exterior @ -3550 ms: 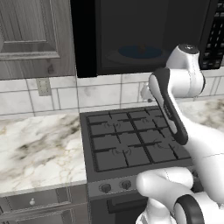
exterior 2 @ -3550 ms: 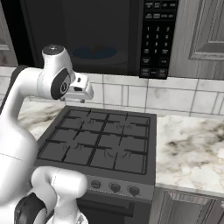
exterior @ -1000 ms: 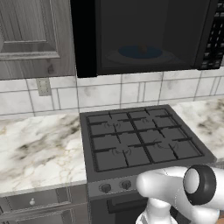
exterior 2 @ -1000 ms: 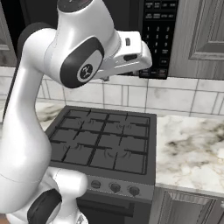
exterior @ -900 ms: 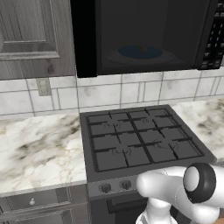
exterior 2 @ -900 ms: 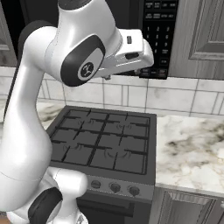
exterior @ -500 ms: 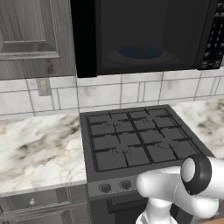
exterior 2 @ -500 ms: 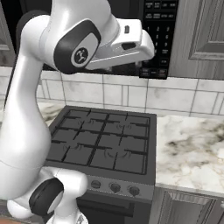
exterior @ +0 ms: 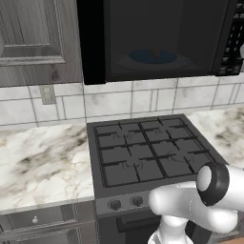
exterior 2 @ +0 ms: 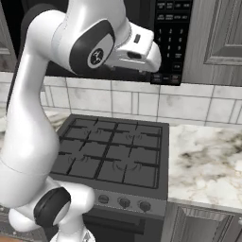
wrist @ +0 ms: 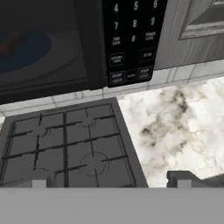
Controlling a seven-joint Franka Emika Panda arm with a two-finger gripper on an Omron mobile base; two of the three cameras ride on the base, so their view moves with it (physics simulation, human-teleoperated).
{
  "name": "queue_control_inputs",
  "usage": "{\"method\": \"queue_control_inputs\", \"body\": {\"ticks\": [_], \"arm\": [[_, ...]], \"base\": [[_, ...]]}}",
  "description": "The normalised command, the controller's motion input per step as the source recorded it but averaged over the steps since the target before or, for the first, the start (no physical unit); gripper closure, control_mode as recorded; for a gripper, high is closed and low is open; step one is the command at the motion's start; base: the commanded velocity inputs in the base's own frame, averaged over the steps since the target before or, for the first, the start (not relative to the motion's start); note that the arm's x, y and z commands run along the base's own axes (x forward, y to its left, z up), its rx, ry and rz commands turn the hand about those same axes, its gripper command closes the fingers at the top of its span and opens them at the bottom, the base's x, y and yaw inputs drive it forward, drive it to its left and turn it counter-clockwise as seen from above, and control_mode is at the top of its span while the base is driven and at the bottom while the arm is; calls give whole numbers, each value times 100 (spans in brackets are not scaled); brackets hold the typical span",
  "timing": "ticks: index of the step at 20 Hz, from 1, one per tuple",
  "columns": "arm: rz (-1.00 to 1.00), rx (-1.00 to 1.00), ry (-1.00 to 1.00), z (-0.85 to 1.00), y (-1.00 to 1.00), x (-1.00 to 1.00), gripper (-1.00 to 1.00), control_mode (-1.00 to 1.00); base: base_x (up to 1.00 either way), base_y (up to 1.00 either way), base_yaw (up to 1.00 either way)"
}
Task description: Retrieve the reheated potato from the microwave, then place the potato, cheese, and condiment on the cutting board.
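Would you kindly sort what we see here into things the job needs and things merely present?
Needed: microwave; potato on the blue plate inside it; open gripper.

Merely present: stove, marble counter, wall cabinet, wall outlet.

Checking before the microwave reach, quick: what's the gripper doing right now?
Gripper: open, jaws spread wide, holding nothing, over the stove below the microwave.

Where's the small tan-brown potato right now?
In the left base view, the small tan-brown potato sits on a blue plate inside the black microwave, above the black gas stove.
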Motion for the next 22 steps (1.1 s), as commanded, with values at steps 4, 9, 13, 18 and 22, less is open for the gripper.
{"method": "queue_control_inputs", "body": {"ticks": [4, 9, 13, 18, 22], "arm": [[0, 18, -11, 1, 0, 41, -100, -100], [0, 1, -11, 5, 2, 46, -100, -100], [0, 0, -16, -4, 6, 59, -100, -100], [1, 0, -19, -22, 0, 50, -100, -100], [6, 0, -11, -23, -4, 48, -100, -100]], "base": [[0, 0, 0], [0, 0, 0], [0, 0, 0], [0, 0, 0], [0, 0, 0]]}}
